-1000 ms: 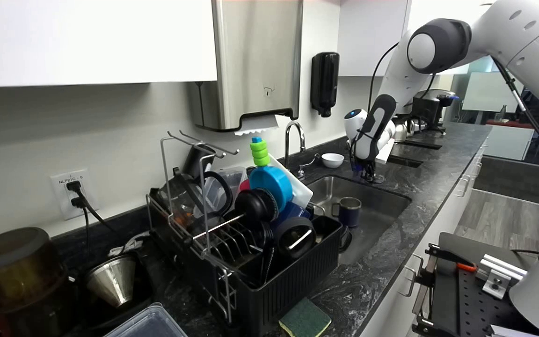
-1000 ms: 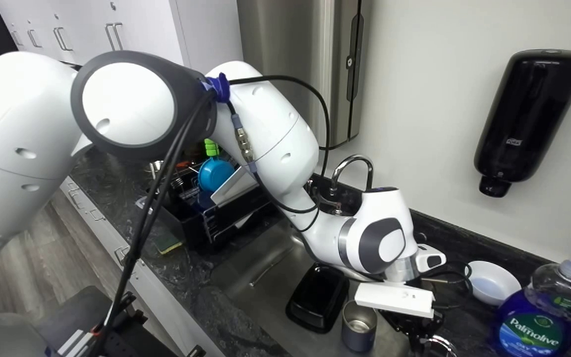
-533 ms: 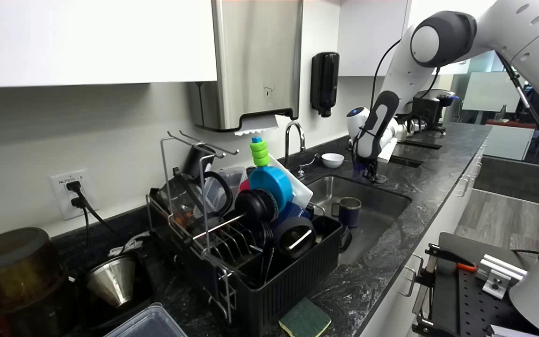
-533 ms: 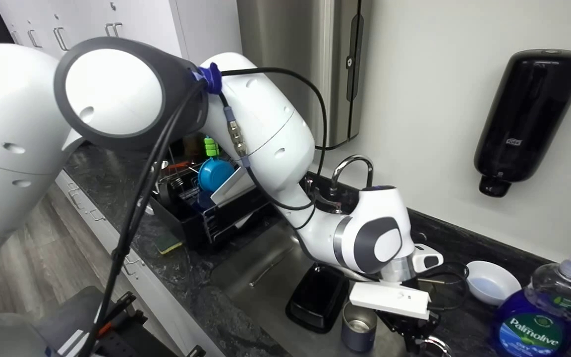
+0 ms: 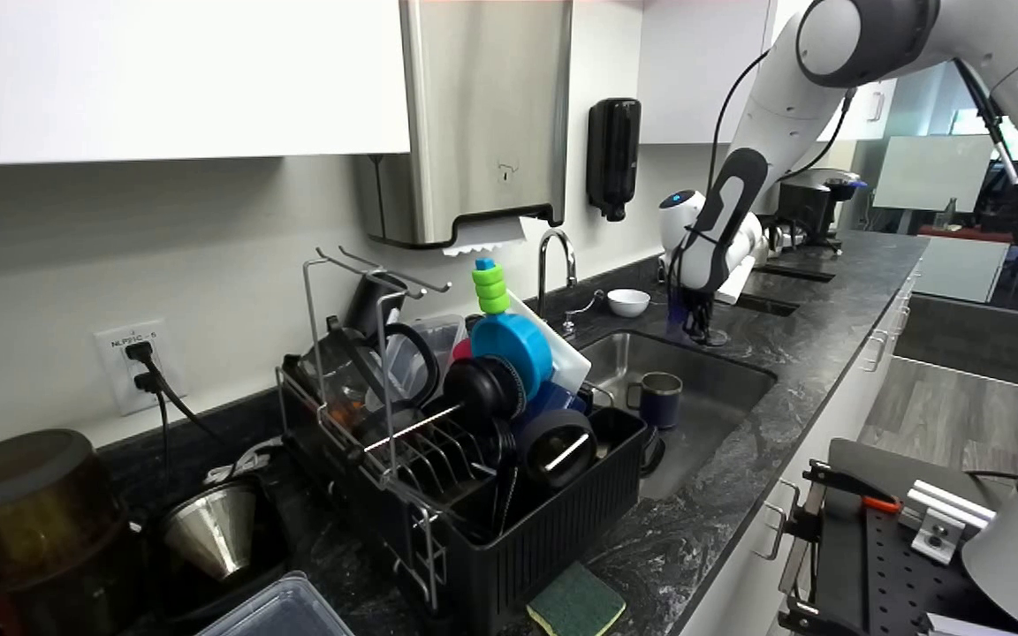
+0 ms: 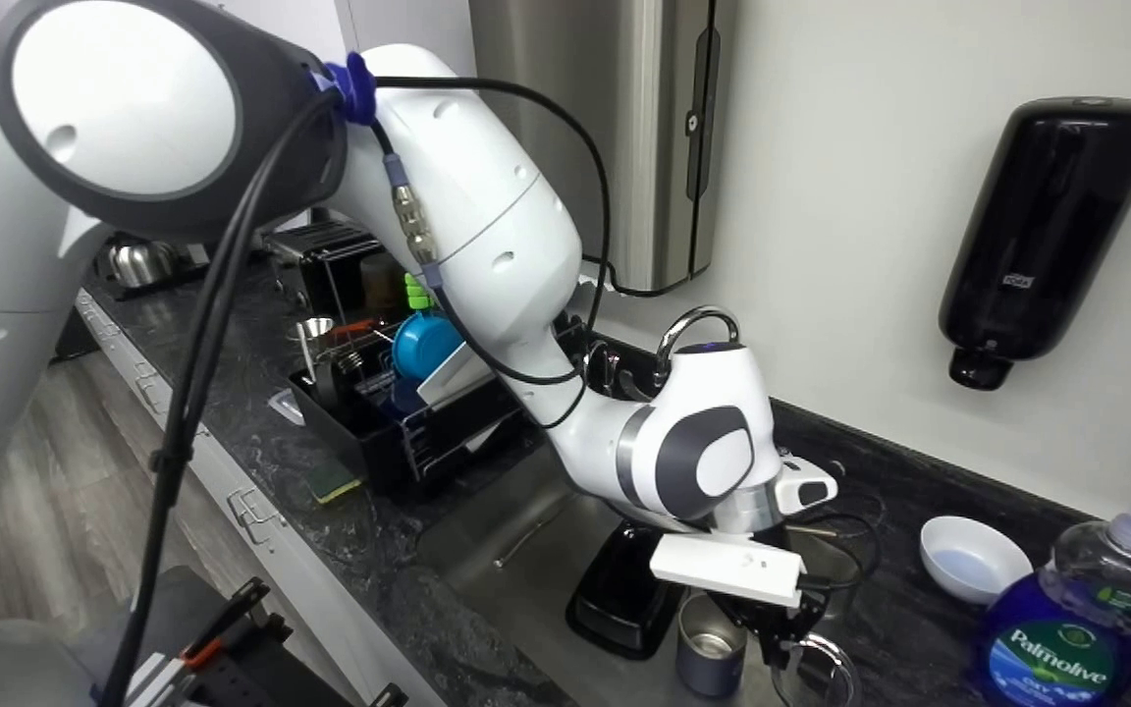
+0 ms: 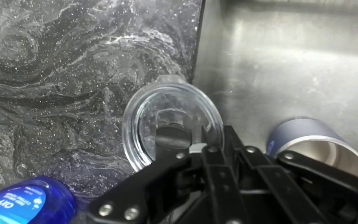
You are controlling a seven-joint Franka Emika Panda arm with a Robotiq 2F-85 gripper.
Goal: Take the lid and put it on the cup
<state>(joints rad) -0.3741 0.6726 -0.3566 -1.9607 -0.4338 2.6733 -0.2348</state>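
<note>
A white robot arm (image 6: 497, 216), seen in an exterior view, reaches from upper left to the lower right of centre. Its black gripper (image 6: 781, 656) clasps a clear round lid (image 6: 826, 668) near the bottom edge. Just left, a dark cup (image 6: 709, 673) with a silver inside stands in a steel sink (image 6: 526, 599) near a black container (image 6: 624, 604). At lower right are a white bowl (image 6: 976, 558) and a blue Palmolive bottle (image 6: 1061, 619); at upper right, a black dispenser (image 6: 1051, 236); left of centre, a filled dish rack (image 6: 340, 437)
</note>
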